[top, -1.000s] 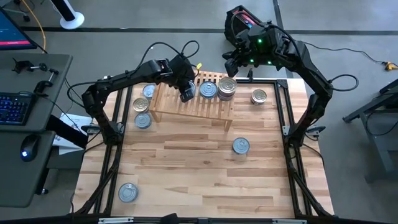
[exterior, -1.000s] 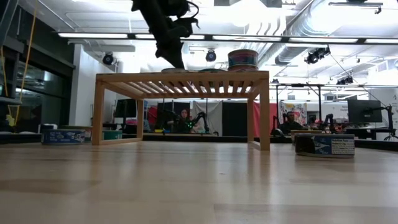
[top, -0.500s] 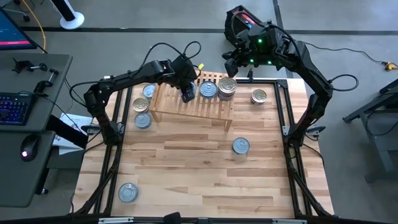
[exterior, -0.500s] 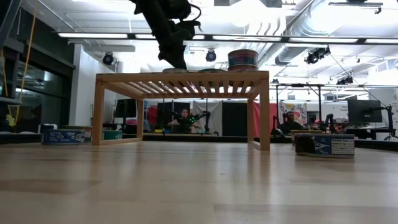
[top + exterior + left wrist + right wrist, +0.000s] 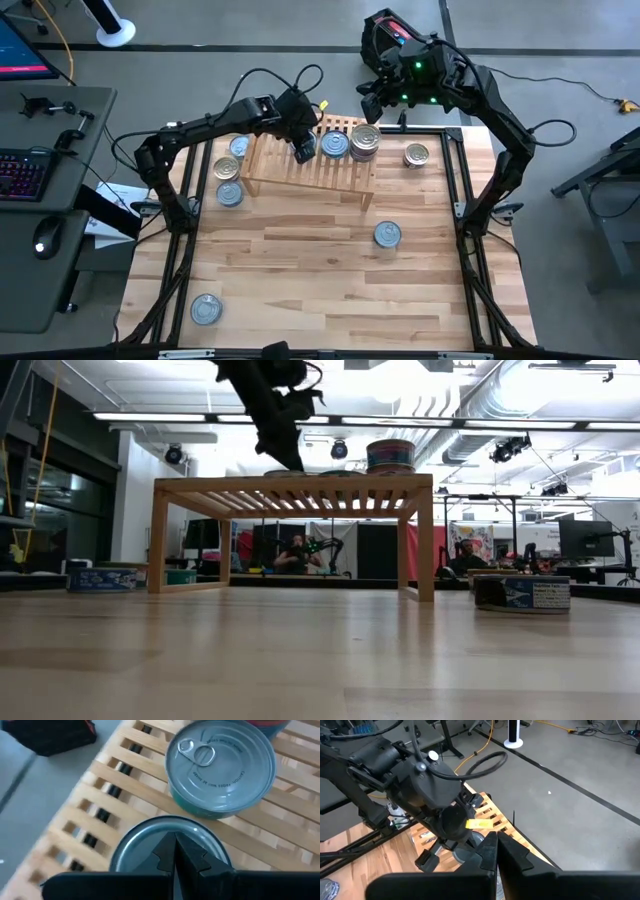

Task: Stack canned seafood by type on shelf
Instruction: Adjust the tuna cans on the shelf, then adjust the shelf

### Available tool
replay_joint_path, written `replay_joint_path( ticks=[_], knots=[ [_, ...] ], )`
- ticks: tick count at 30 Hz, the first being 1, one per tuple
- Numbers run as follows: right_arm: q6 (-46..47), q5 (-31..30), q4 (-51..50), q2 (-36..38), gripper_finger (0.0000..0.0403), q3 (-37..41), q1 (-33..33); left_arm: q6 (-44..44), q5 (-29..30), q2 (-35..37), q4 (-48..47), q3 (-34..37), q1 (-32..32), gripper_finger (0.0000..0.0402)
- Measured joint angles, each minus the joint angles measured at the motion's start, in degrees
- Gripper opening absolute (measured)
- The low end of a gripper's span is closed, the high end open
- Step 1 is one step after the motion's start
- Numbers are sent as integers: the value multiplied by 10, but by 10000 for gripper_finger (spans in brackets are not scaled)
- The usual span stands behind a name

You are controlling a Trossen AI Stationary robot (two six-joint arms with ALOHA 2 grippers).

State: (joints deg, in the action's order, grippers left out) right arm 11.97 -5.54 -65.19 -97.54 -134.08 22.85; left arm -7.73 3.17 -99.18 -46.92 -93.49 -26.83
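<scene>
Hovering over the shelf (image 5: 310, 160) in the high view, the left gripper (image 5: 303, 151) sits just left of two tins (image 5: 334, 145), while its wrist view shows fingers (image 5: 187, 855) pressed together above a silver-lidded can (image 5: 150, 845), perhaps touching it; the right gripper (image 5: 496, 851) waits beyond the far edge, fingers together
</scene>
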Motion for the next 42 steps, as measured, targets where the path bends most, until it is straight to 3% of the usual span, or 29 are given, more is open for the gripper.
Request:
replay_joint_path(
  ticks=[6, 10, 15, 19, 21, 24, 29, 33, 39, 42],
  knots=[
    [-20, 0, -17, 0, 0, 0, 17, 6, 88, 85, -46, 0, -17, 0],
    [-37, 0, -81, 0, 0, 0, 34, 66, 115, 138, -75, 4, -67, 0],
    [-49, 0, -162, 0, 0, 0, 42, 130, 122, 170, -106, 62, -131, 0],
    [-44, -4, -196, 14, 0, 23, 42, 171, 125, 196, -105, 134, -144, 0],
    [-36, -4, -185, 40, 0, 79, 42, 189, 142, 209, -101, 169, -143, 0],
    [-12, 2, -120, 102, 0, 225, 42, 226, 172, 232, -100, 205, -140, 0],
    [77, 68, 23, 237, 0, 494, 41, 295, 190, 271, -118, 236, -140, 0],
    [175, 113, 92, 323, 0, 638, 19, 344, 189, 280, -182, 242, -137, 0],
    [295, 233, 213, 373, 0, 798, -93, 351, 140, 280, -199, 242, -121, 0],
    [321, 253, 308, 364, 0, 858, -163, 344, 134, 280, -190, 242, -116, 0]
  ],
)
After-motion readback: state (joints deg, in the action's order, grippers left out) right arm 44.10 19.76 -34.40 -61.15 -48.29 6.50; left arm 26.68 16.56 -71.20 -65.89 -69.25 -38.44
